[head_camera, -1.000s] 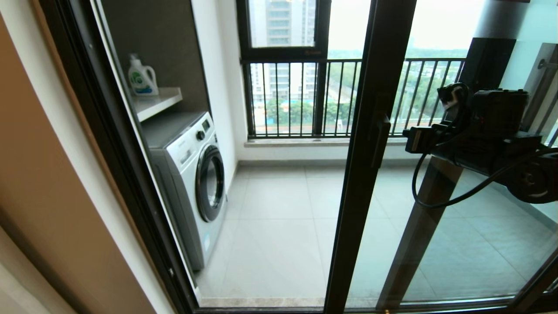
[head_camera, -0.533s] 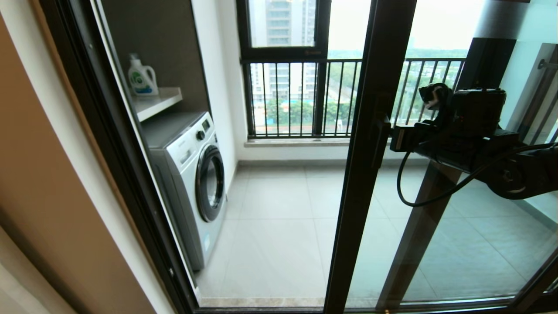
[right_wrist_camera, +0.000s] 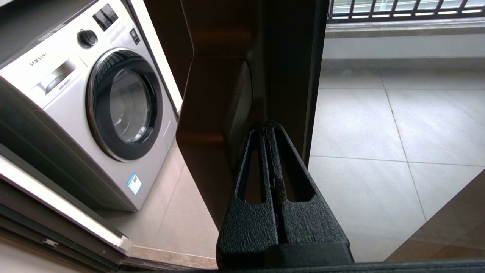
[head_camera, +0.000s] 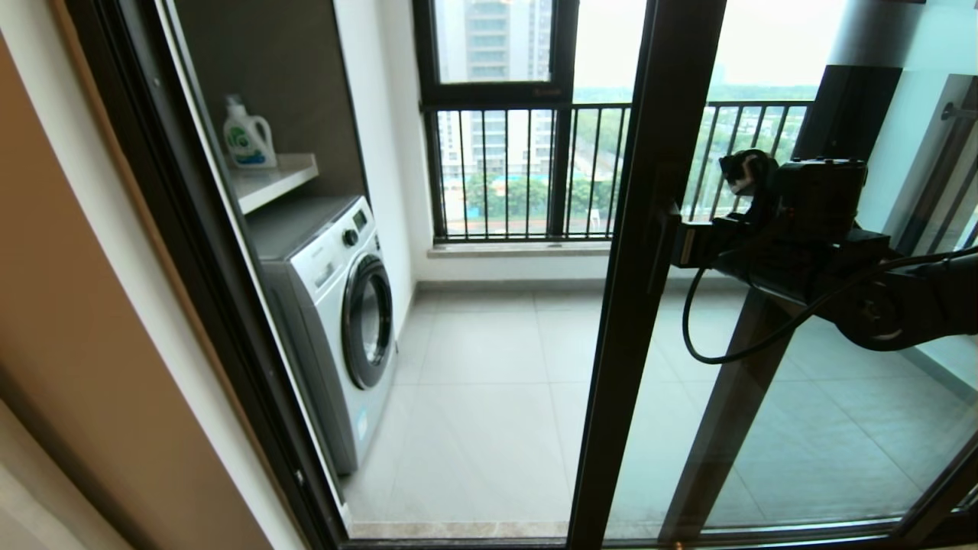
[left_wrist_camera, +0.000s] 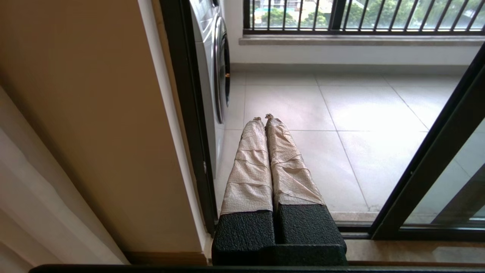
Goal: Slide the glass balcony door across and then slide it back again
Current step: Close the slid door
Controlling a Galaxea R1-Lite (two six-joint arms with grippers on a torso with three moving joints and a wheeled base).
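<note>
Daylight is pouring in from the window (head_camera: 497, 122) at twelve o'clock, washing the sky out to near white. The floor tiles (head_camera: 489, 397) are catching a soft sheen, brightest toward the middle. The door frame (head_camera: 649, 252) is standing dark against that brightness, and the wall (head_camera: 84, 344) at nine o'clock is sitting in dim shade. Straight lines are bowing outward near the edges of the head view. Faint reflections are showing in the glass (head_camera: 825, 428) at four o'clock.
</note>
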